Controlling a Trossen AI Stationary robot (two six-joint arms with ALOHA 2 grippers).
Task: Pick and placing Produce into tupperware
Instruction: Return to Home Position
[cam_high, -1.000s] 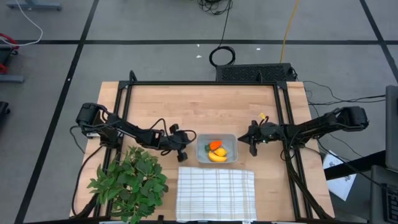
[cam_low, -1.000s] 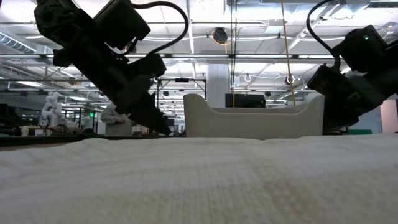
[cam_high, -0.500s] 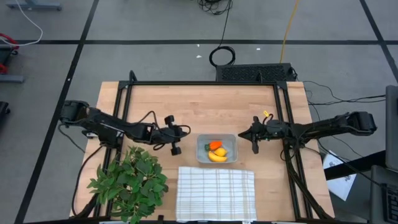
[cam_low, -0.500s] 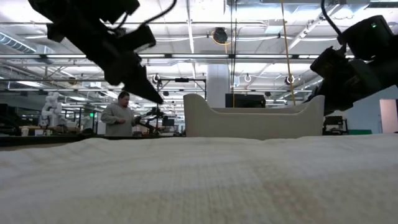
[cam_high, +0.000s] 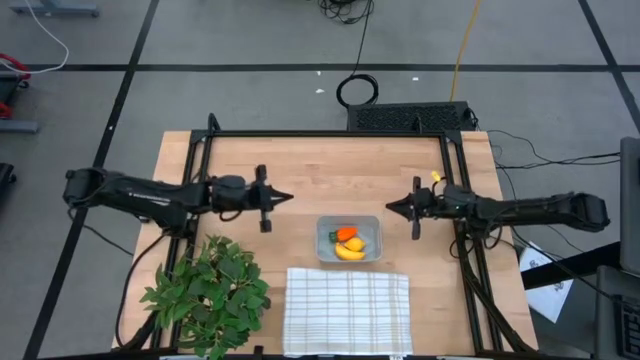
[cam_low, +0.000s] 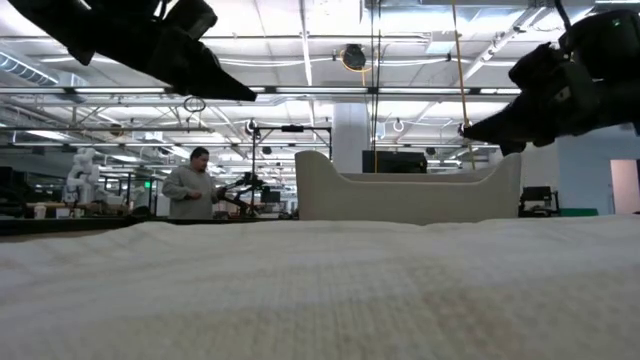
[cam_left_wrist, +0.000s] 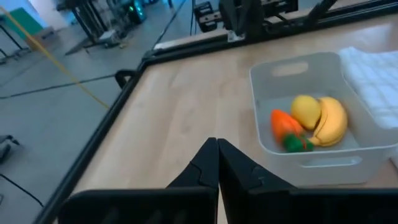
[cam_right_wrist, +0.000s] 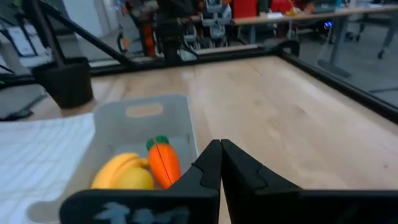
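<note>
a: produce where?
b: all inside tupperware (cam_high: 322, 240), mid table (cam_high: 300, 160); carrot (cam_left_wrist: 284, 124), lemon (cam_left_wrist: 305, 111), banana (cam_left_wrist: 332, 121) packed touching; seen from above, carrot toward 12 o'clock, banana toward 6.
a: left gripper?
b: left gripper (cam_high: 287, 198) at 10 o'clock of tupperware, apart from it, up off the wood; fingers (cam_left_wrist: 200, 169) pressed tip to tip, holding nothing.
a: right gripper?
b: right gripper (cam_high: 391, 207) at 2 o'clock, near but clear of the rim; fingers (cam_right_wrist: 208, 165) likewise closed, empty.
a: rest?
b: checked cloth (cam_high: 348, 298) at 6 o'clock, just beside tupperware; leafy plant (cam_high: 210, 290) at 8 o'clock.
</note>
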